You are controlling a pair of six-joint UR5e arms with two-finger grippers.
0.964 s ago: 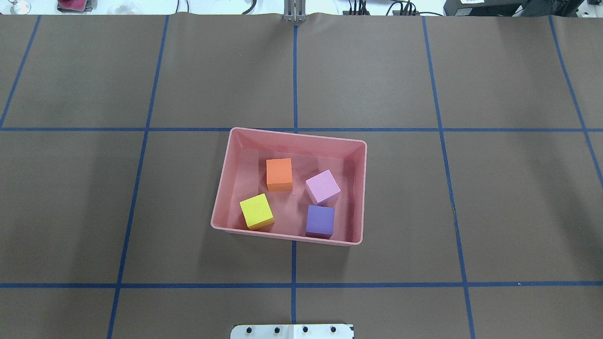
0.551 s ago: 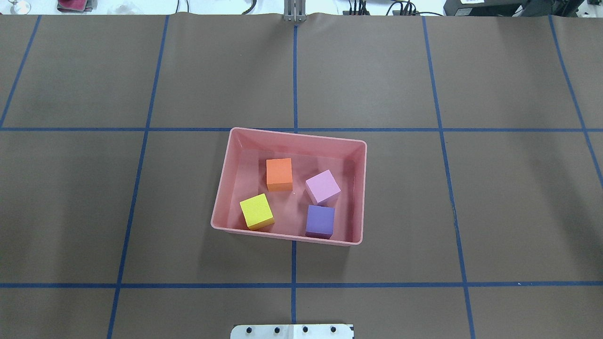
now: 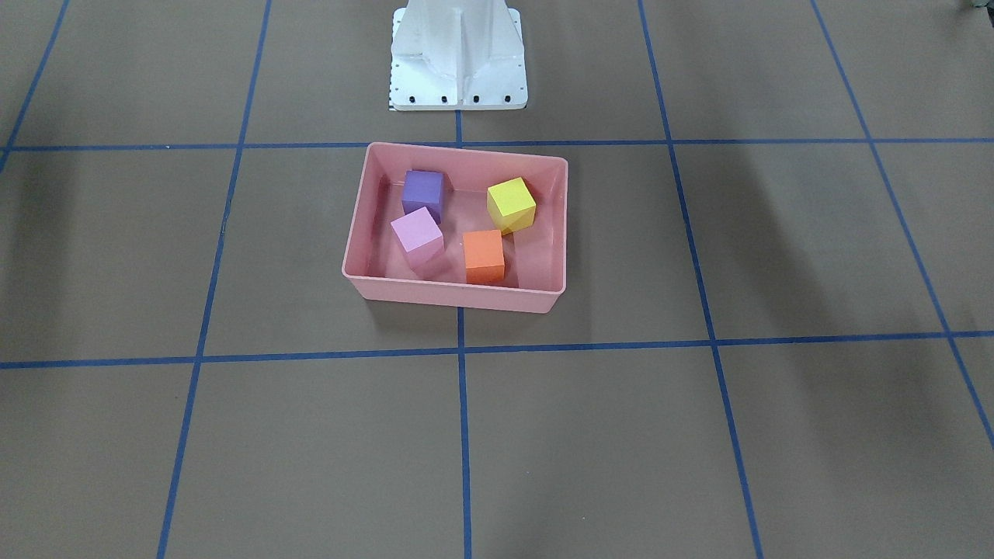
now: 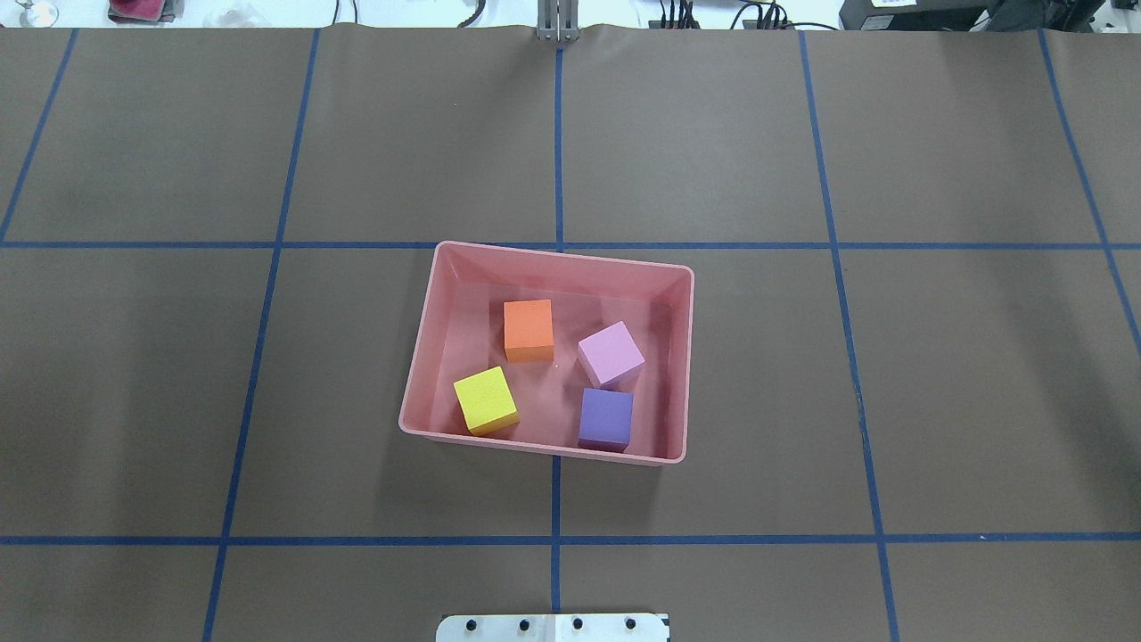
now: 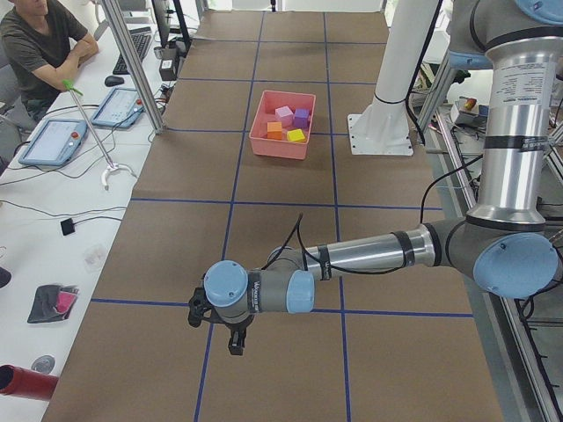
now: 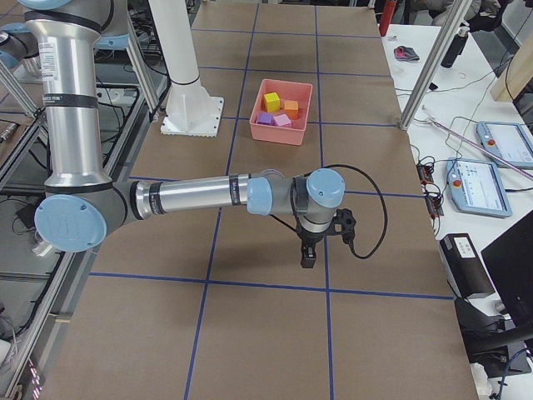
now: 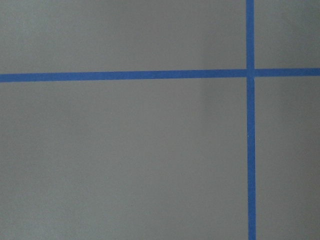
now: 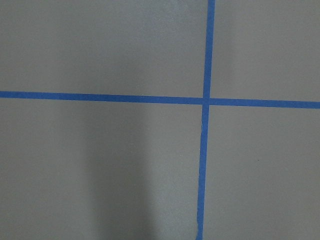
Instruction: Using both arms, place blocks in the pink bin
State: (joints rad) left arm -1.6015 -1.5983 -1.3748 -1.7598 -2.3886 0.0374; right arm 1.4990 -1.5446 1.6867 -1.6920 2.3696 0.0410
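All 4 blocks are sitting inside the pink bin (image 4: 570,278). The orange block (image 4: 528,328) and light pink block (image 4: 611,353) are lying toward its far wall, and the yellow block (image 4: 485,399) and purple block (image 4: 606,417) close to its robot-side wall. The left gripper (image 5: 236,347) and right gripper (image 6: 309,258) are hanging well away from the bin, off opposite ends. I cannot tell whether their jaws are apart or together. I'm seeing little risk: only an arm swinging in low could be knocking the bin.

Brown table (image 4: 713,134), blue tape grid (image 4: 559,134)

Held flat inside the shallow, slightly skewed pink bin (image 4: 428,339) are the orange cube (image 4: 528,328), the yellow cube (image 4: 486,400), and the light pink cube (image 4: 611,354) just beside the purple cube (image 4: 606,419).
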